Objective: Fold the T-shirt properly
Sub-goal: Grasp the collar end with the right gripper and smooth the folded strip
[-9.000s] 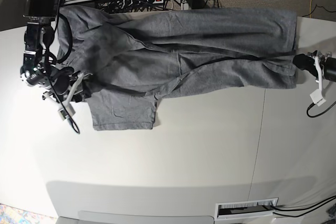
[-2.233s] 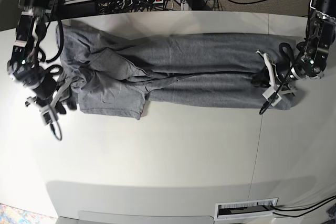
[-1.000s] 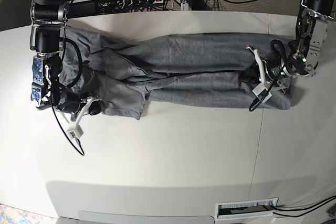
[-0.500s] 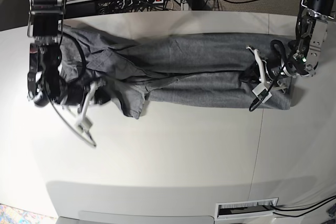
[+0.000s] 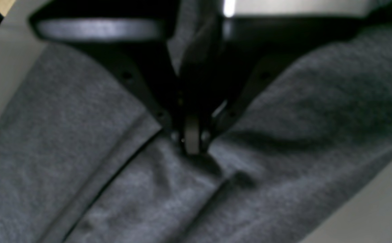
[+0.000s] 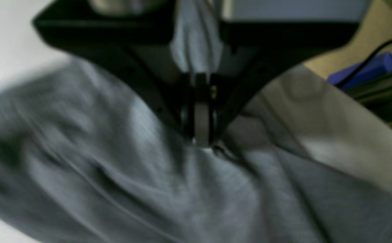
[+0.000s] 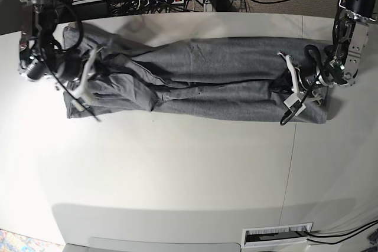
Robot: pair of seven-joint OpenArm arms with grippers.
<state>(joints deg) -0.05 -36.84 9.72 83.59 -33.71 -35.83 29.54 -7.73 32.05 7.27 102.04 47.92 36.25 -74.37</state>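
Cloth fills most of what you see: the T-shirt [image 7: 201, 81] is a plain heather-grey garment lying as a long, narrow band across the far half of the white table [image 7: 189, 175], stretched from one arm to the other. Long creases run along its length, its near edge is fairly straight, and the end at the base view's left is bunched into heavier folds. In the left wrist view the T-shirt [image 5: 283, 152] shows a stitched hem running diagonally beside the fingers; in the right wrist view the T-shirt [image 6: 148, 189] is blurred, but its wrinkles fan out from the grip.

Your left gripper [image 7: 290, 90], at the right of the base view, sits on the shirt's end there, and the left gripper [image 5: 192, 140] has its fingers pressed together with a tuck of grey fabric pinched between them. Your right gripper [image 7: 88, 78], at the base view's left, is over the bunched end, and the right gripper [image 6: 201, 135] is likewise clamped on a fold of the shirt, with cloth showing above the closed fingers.

Compared with half a second ago, the sleeve flap that hung toward the near side at the left has been carried back over the body, so the band's near edge now reads as one line. The right arm has moved toward the far side with it. The left arm has held its place and grip.
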